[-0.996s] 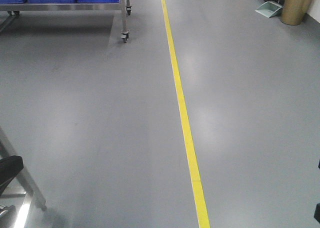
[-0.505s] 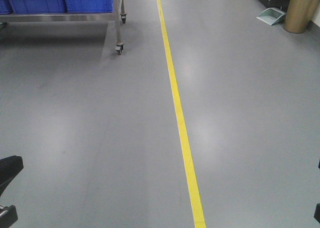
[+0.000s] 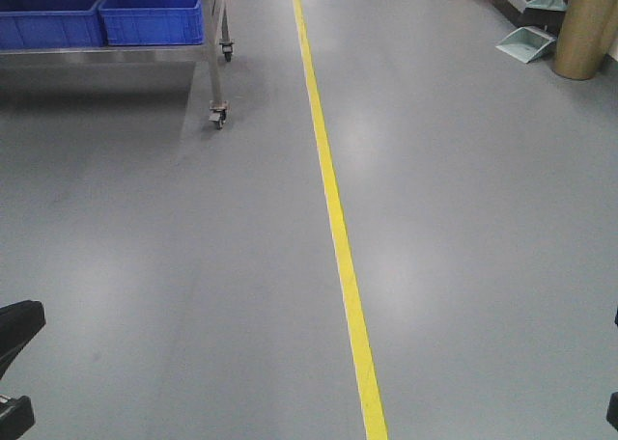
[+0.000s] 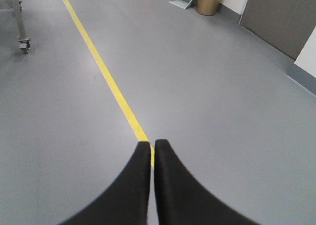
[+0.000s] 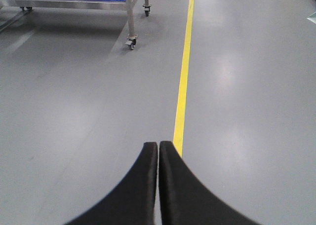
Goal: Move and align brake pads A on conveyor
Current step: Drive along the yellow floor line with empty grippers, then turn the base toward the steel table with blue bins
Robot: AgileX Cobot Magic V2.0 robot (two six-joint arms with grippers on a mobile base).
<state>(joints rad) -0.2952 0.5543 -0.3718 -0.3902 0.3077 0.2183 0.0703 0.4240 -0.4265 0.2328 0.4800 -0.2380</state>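
Observation:
No brake pads and no conveyor show in any view. My left gripper (image 4: 152, 145) is shut with nothing between its black fingers and hangs over the grey floor, on the yellow line (image 4: 101, 67). My right gripper (image 5: 158, 146) is shut and empty too, just left of the yellow line (image 5: 183, 62). In the front view only dark parts of the arms show at the bottom left (image 3: 17, 326) and at the bottom right edge (image 3: 612, 409).
A steel cart on castors (image 3: 216, 114) carries blue bins (image 3: 150, 19) at the far left. The yellow floor line (image 3: 333, 208) runs down the middle. A tan cylinder bin (image 3: 589, 27) and a pale dustpan (image 3: 526, 44) stand at the far right.
The base has rolled forward: the cart, bins and tan cylinder slid down in the view, showing more of them. A steel leg at the bottom left has left the view. Both grippers stay shut.

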